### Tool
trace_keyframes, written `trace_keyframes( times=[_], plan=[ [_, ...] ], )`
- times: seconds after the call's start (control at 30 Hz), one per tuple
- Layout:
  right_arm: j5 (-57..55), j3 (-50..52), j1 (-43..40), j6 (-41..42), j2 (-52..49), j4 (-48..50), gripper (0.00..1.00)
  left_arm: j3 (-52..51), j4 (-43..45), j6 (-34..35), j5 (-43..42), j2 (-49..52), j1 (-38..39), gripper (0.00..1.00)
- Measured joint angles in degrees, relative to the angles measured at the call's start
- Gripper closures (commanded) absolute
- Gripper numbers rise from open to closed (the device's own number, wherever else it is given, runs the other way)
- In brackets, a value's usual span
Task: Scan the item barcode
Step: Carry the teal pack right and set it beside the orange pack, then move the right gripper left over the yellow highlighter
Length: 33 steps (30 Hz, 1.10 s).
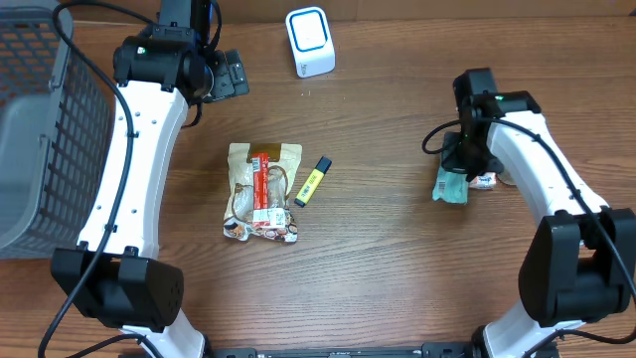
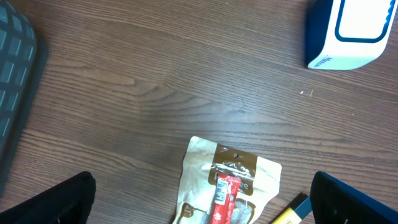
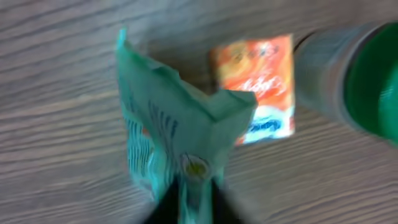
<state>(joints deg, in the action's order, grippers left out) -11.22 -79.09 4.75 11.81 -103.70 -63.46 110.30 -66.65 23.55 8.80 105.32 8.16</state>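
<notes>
- The right hand [image 3: 186,205] is standing low over the right side of the surface [image 1: 397,259], with its fingers close on either side of the near edge of a teal packet [image 3: 180,124]. The view is blurred, but they are clamping it.
- The teal packet is held up off the surface, just beside, perhaps touching, a small orange carton [image 3: 255,87]. Both are well apart from the scanner [image 1: 310,42] at the far edge.
- Judgement: the packet is looking light, thin and limp. It is likely flexing and slipping under a corner pinch, and its creased film may be hiding the barcode.
- Judgement: a grip along a sealed edge, clear of the printed face, is looking soundest.
- The left hand [image 1: 231,75] is hanging near the scanner with fingers spread wide, holding nothing.
- A snack bag [image 1: 260,189] and a yellow marker [image 1: 312,181] are lying mid-surface, and a basket [image 1: 40,129] is sitting at the left.
</notes>
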Motion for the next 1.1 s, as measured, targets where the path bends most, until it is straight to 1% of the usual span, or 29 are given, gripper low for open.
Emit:
trace_keyframes(
  times=[0.1, 0.13, 0.17, 0.2, 0.3, 0.43, 0.47, 0.57, 0.67, 0.77, 0.87, 1.07, 1.1],
  plan=[
    [-1.11, 0.0, -0.72, -0.07, 0.0, 1.44, 0.4, 0.0, 0.0, 0.0, 0.02, 0.0, -0.02, 0.0],
    [-1.42, 0.0, -0.96, -0.02, 0.0, 2.34, 0.43, 0.0, 0.0, 0.0, 0.0, 0.0, -0.02, 0.0],
    [-1.53, 0.0, -0.96, -0.15, 0.0, 3.08, 0.48, 0.0, 0.0, 0.0, 0.0, 0.0, 0.0, 0.0],
    [-1.7, 0.0, -0.98, -0.33, 0.0, 3.85, 0.51, 0.0, 0.0, 0.0, 0.0, 0.0, 0.0, 0.0],
    [-1.07, 0.0, -0.9, 1.18, 0.0, 4.39, 0.5, 0.0, 0.0, 0.0, 0.0, 0.0, -0.02, 0.0],
    [6.01, 0.0, -0.39, 4.81, 0.0, 6.47, 0.51, 0.0, 0.0, 0.0, 0.0, 0.0, -0.02, 0.0],
    [9.22, 0.0, 0.04, 5.62, 0.0, 7.19, 0.53, 0.0, 0.0, 0.0, 0.0, 0.0, 0.0, 0.0],
    [18.34, 0.0, 2.08, 8.28, 0.0, 9.92, 0.53, 0.0, 0.0, 0.0, 0.0, 0.0, 0.0, 0.0],
    [23.5, 0.0, 5.33, 12.87, 0.0, 12.02, 0.53, 0.0, 0.0, 0.0, 0.0, 0.0, 0.0, 0.0],
    [24.76, 0.0, 9.38, 17.55, 0.0, 14.73, 0.52, 0.0, 0.0, 0.0, 0.02, 0.0, 0.0, 0.0],
    [24.33, 0.0, 14.86, 21.0, 0.0, 18.32, 0.44, 0.0, 0.0, 0.0, 0.0, 0.0, -0.02, 0.0],
    [20.87, 0.04, 26.58, 24.98, 0.0, 23.23, 0.45, 0.0, 0.0, 0.0, 0.0, 0.0, -0.02, 0.0],
    [19.91, 0.04, 28.15, 25.99, 0.0, 24.35, 0.47, 0.0, 0.0, 0.0, 0.0, 0.0, -0.02, 0.0]
  ],
)
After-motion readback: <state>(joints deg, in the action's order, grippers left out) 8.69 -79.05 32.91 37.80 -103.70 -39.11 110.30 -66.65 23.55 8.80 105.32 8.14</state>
